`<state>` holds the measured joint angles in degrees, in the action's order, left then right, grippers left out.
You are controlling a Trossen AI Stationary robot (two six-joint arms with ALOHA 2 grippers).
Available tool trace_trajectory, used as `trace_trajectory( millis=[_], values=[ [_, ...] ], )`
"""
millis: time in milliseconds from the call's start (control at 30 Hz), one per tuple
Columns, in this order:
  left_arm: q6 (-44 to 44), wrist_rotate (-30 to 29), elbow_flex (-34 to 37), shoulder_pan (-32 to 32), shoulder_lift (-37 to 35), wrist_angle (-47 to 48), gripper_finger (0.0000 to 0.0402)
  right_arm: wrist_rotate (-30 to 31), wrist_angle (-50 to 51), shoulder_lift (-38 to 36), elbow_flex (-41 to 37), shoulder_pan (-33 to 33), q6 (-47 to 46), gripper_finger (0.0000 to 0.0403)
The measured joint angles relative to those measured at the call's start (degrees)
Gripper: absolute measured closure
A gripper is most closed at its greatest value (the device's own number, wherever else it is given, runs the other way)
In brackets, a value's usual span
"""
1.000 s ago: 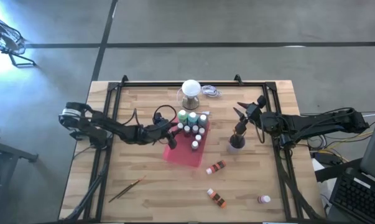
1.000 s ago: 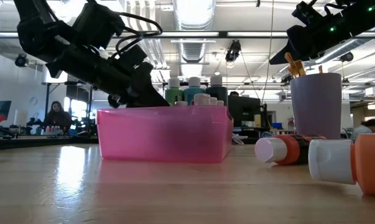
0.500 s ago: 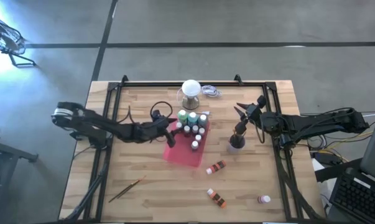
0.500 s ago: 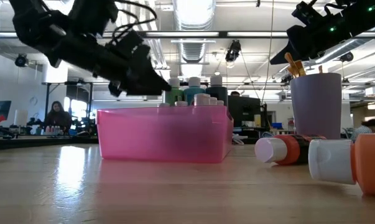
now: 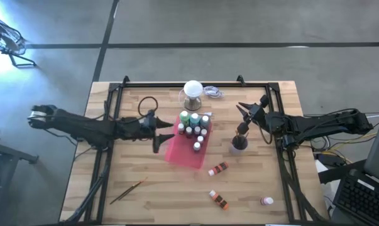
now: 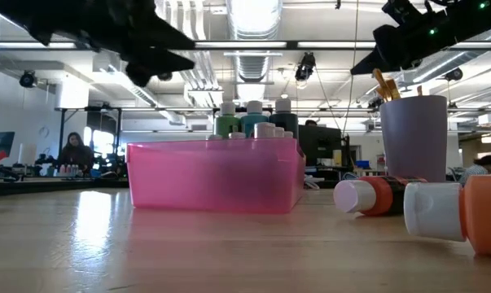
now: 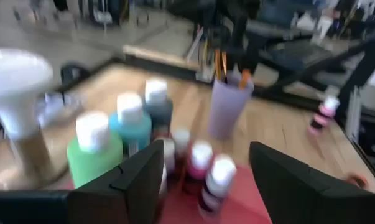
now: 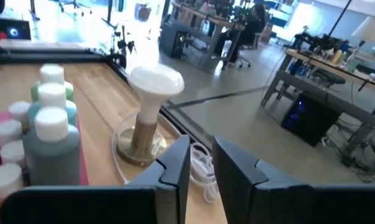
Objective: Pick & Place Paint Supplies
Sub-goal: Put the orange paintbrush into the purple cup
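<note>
1. While the left gripper hangs at the 9 o'clock side of the pink tray, we see its fingers standing well apart with nothing between them.
2. We see the right gripper above the purple cup, at 3 o'clock from the tray. Its fingers are nearly together with a thin gap, and the right wrist view shows nothing in it.
3. We count the supplies already placed. The green bottle, the teal bottle and several small white-capped ones stand upright in the tray. Brush handles stick out of the cup.
4. We count what is loose on the table. One orange bottle lies at 5 o'clock from the tray, and a second orange bottle lies further out the same way. A small pink bottle is near the 5 o'clock table corner. Two brushes lie at 7 o'clock.
5. We judge the step in hand to be the left arm's next pick, probably one of the brushes, which lie on its side of the table.
6. We advise lifting clear of the tray wall first, so that the upright bottles do not tip.
7. We advise coming down on one brush across its handle near the middle and closing fully, since it is thin and lies flat on the wood.
8. We advise keeping the right arm away from the white ball-topped stand at 12 o'clock when it goes for a lying bottle, and gripping that bottle across the body, not the cap.
</note>
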<state>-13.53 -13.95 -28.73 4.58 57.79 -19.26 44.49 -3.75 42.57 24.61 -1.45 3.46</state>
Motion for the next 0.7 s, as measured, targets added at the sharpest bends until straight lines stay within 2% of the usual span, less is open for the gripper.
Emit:
trace_trajectory(
  millis=[167, 267, 367, 500, 600, 700],
  values=[
    [-7.81, -2.01, -3.69, 5.24, -4.45, 18.70, 0.0176, -0.07, 0.00, -0.02, 1.66, 0.00, 0.55, 0.0327],
    [-12.49, -7.38, -8.09, 11.11, -3.21, 29.37, 0.0186, -0.14, -0.05, -0.02, 2.14, 0.00, 1.05, 0.0316],
    [-18.33, -13.43, -13.30, 17.75, 0.29, 38.87, 0.0194, -0.16, -0.02, -0.02, 2.24, 0.00, 1.05, 0.0306],
    [-32.05, -16.86, -20.02, 26.19, 7.41, 49.33, 0.0199, -0.16, 0.00, -0.02, 2.26, 0.00, 1.05, 0.0294],
    [-43.17, -15.96, -24.88, 30.54, 13.83, 59.11, 0.0204, -0.16, -0.02, -0.02, 2.26, 0.00, 1.03, 0.0286],
    [-52.88, -11.76, -29.30, 31.95, 19.86, 70.16, 0.0209, -0.38, 0.05, -0.02, 2.26, -0.01, -0.58, 0.0279]
  ],
)
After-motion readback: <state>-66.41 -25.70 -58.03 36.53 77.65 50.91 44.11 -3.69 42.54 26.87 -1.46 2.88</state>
